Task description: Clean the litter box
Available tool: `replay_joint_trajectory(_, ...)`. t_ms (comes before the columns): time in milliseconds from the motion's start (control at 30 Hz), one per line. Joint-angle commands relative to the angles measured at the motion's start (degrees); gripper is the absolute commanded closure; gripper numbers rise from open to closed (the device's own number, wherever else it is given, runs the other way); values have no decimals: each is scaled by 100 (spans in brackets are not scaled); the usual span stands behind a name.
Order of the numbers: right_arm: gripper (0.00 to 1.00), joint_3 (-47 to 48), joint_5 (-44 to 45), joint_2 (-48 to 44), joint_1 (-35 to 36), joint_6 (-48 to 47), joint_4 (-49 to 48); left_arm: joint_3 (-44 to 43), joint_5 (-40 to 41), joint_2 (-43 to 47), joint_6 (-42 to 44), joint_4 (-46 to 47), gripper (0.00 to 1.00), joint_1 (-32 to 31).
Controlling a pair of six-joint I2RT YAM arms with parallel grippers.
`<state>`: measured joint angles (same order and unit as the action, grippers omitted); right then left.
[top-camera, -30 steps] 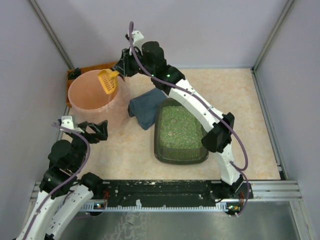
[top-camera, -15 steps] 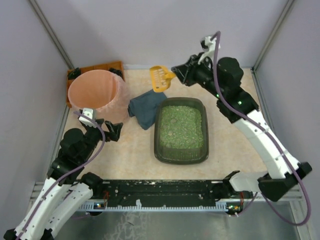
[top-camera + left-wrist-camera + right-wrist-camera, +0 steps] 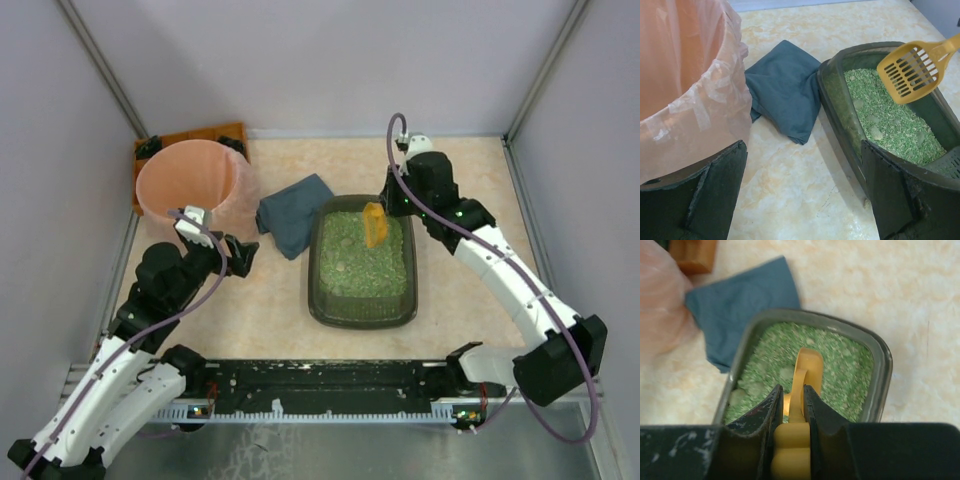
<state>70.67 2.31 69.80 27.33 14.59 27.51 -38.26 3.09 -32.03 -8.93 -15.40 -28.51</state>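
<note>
The litter box (image 3: 360, 320) is dark grey-green, round-cornered, full of green granules. The right gripper (image 3: 792, 394) clamps a yellow scoop (image 3: 907, 75) over it — the left gripper (image 3: 232, 258) gapes wide.

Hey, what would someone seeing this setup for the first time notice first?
The right gripper, jaws shut on a yellow scoop, holds it over the green granules at the far end of the litter box. A big pink bucket stands far left, a folded blue cloth lying between it and the box.
</note>
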Motion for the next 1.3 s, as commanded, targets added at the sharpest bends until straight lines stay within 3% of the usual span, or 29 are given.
replay_joint_trajectory(0,100,-175,-94,159,-356,90,-254,47,-179,-66,64,324,1,21)
replay_joint_trajectory(367,100,-1126,-1203,587,-1229,910,-1098,52,-57,-43,161,265,1,21)
replay_joint_trajectory(567,100,-1627,-1875,835,-1344,1387,-1585,40,-98,-86,147,261,1,19)
replay_joint_trajectory(900,100,-3307,-3166,1455,-1249,3525,-4363,38,-87,-84,127,248,1,17)
replay_joint_trajectory(1100,100,-3735,-3505,1617,-1145,3966,-5438,38,-137,-110,127,250,1,21)
replay_joint_trajectory(1267,100,-3811,-3510,1317,-1219,4000,-5526,36,-143,-106,114,248,1,21)
